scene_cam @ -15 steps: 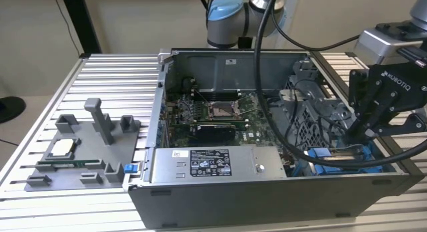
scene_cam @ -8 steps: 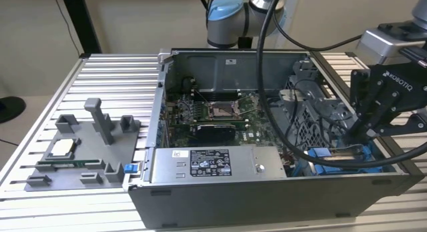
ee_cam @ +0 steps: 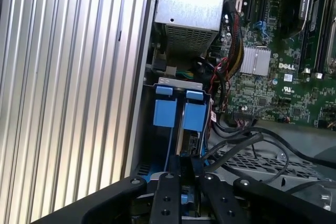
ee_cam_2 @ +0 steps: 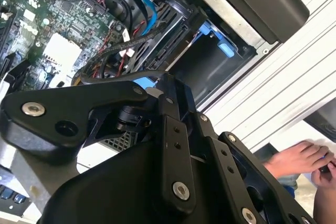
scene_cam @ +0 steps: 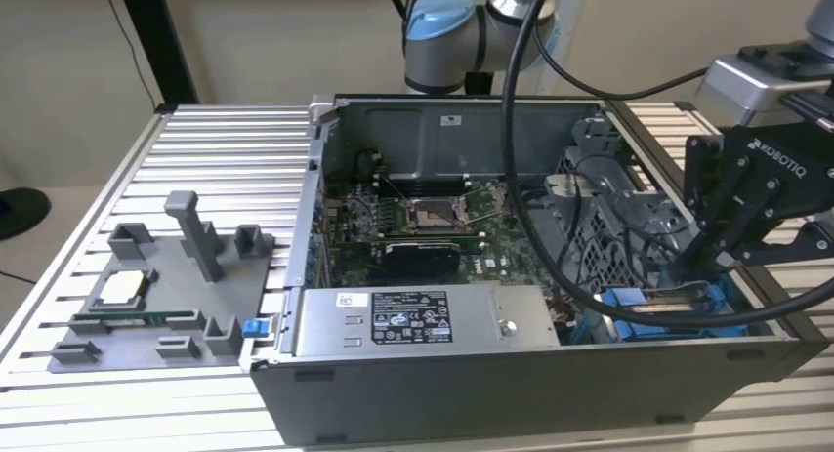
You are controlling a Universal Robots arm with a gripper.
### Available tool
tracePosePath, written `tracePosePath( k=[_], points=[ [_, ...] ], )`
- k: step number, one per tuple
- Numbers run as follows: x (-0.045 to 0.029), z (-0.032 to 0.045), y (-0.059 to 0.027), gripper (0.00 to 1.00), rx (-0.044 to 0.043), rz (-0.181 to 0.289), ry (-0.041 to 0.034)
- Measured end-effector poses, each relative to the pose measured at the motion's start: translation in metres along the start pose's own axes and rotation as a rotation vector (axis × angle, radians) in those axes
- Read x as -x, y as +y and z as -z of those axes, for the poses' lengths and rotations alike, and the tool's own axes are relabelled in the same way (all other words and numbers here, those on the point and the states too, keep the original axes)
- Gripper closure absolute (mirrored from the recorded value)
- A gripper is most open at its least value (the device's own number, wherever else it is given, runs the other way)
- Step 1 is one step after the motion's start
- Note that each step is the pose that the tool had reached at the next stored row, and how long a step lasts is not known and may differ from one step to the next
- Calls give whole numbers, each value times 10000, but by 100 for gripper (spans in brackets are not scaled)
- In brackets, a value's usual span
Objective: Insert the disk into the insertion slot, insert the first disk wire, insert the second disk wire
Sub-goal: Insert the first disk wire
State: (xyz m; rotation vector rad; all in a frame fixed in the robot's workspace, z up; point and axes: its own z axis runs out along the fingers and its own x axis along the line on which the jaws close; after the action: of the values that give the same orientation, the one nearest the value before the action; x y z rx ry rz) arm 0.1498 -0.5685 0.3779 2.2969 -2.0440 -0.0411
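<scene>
In the exterior view my black gripper (scene_cam: 705, 274) reaches down into the open computer case at its right end. Its fingers (ee_cam: 167, 192) stand close together on the thin upper edge of the disk (ee_cam: 189, 141), which I see edge-on in the first wrist view. The disk (scene_cam: 678, 296) shows as a silver strip between blue plastic parts. It stands in the insertion slot (ee_cam: 165, 113), a grey bay with blue rails and tabs (scene_cam: 628, 306). In the second wrist view the bay's dark mouth (ee_cam_2: 210, 69) lies past my gripper's body. How deep the disk sits is hidden.
A labelled grey power-supply box (scene_cam: 410, 320) lies next to the bay, with the motherboard (scene_cam: 417, 218) behind it. Black cables (ee_cam: 236, 146) and a perforated cage (ee_cam: 252, 163) crowd the bay. A grey fixture tray (scene_cam: 156, 296) stands on the exterior view's left. A person's hands (ee_cam_2: 299, 158) are beside the table.
</scene>
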Motion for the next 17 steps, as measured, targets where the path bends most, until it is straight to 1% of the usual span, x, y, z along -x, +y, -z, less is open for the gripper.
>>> tracePosePath(
  k=[4, 6, 8, 13, 17],
  points=[
    [-9, -6, 1, 100, 0, 1, -2],
    [-16, -11, 1, 100, -1, 2, -16],
    [-28, -23, -2, 100, -14, 1, -123],
    [-47, -63, -23, 100, -50, -20, -436],
    [-56, -94, -41, 100, -69, -81, -612]
  ],
)
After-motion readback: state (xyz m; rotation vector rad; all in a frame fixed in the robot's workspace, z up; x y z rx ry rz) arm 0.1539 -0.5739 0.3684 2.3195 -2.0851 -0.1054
